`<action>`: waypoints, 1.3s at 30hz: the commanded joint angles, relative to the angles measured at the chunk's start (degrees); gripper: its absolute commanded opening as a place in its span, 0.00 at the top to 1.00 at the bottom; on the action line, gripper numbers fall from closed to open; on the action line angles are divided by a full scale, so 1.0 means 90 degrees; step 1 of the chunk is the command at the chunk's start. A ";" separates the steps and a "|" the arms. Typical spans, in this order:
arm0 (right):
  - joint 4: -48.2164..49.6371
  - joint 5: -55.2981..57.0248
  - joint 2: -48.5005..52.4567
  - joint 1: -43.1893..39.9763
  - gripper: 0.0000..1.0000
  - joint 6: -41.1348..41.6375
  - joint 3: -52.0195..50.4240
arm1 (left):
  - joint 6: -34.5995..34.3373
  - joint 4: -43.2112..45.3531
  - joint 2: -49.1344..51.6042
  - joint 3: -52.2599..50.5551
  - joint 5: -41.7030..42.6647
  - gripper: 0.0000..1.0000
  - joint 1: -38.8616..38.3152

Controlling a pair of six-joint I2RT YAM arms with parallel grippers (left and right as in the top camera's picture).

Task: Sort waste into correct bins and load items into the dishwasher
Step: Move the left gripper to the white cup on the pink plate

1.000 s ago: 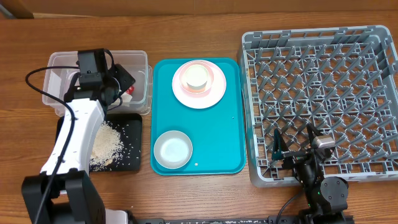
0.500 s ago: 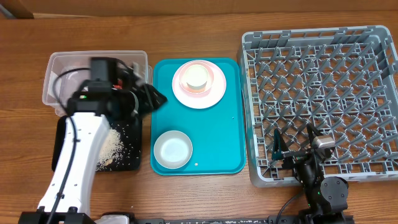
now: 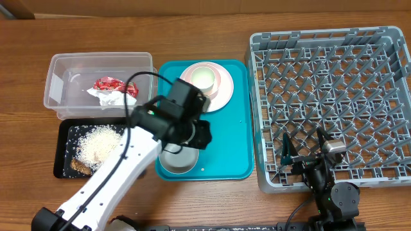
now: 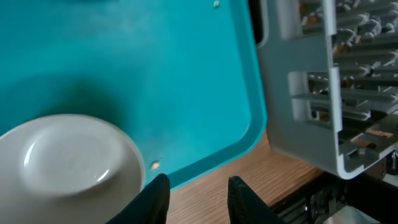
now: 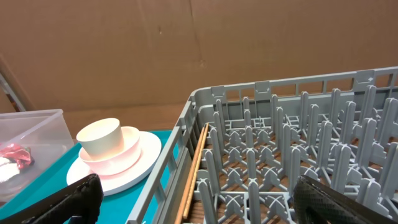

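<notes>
My left gripper [image 3: 198, 137] [image 4: 198, 196] is open and empty. It hovers over the teal tray [image 3: 228, 138] just right of the white bowl [image 3: 174, 160] [image 4: 62, 162]. Pink and white plates [image 3: 218, 90] [image 5: 124, 171] with a small white cup [image 3: 203, 77] [image 5: 102, 137] on top sit at the tray's far end. The red wrapper [image 3: 112, 83] [image 5: 12, 152] and white napkin [image 3: 108, 97] lie in the clear tub [image 3: 61, 70]. Rice [image 3: 99, 141] and a brown scrap [image 3: 80, 165] lie in the black tray [image 3: 63, 131]. My right gripper [image 3: 302, 157] [image 5: 199, 202] is open and empty over the near left corner of the grey dish rack [image 3: 334, 96] [image 5: 280, 149].
The rack's corner [image 4: 323, 81] stands close to the right of the teal tray [image 4: 186, 74]. A thin wooden stick [image 5: 193, 168] lies along the rack's left wall. The wooden table [image 3: 192, 29] surrounds everything.
My left arm has swung right from the clear tub to over the teal tray beside the bowl. The wrapper and napkin now show uncovered in the tub. The right arm has not moved.
</notes>
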 commanded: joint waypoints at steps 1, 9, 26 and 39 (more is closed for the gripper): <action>0.0046 0.0039 -0.0075 -0.0017 0.00 0.0029 -0.0066 | -0.0165 0.0267 -0.0080 0.0010 -0.0284 0.65 -0.0284; 0.0046 0.0039 -0.0075 -0.0019 0.00 0.0029 -0.0066 | -0.0260 0.0840 -0.0078 0.0010 -0.0279 0.61 -0.0381; 0.0204 -0.1785 -0.0075 -0.0017 0.00 0.0036 -0.0063 | -0.0818 0.1693 -0.0070 0.0012 -0.0291 0.62 -0.0359; -0.0430 -0.1797 0.0143 -0.0017 0.00 0.0699 0.0913 | -0.1445 0.2361 -0.0051 0.0012 -0.2215 0.65 0.0211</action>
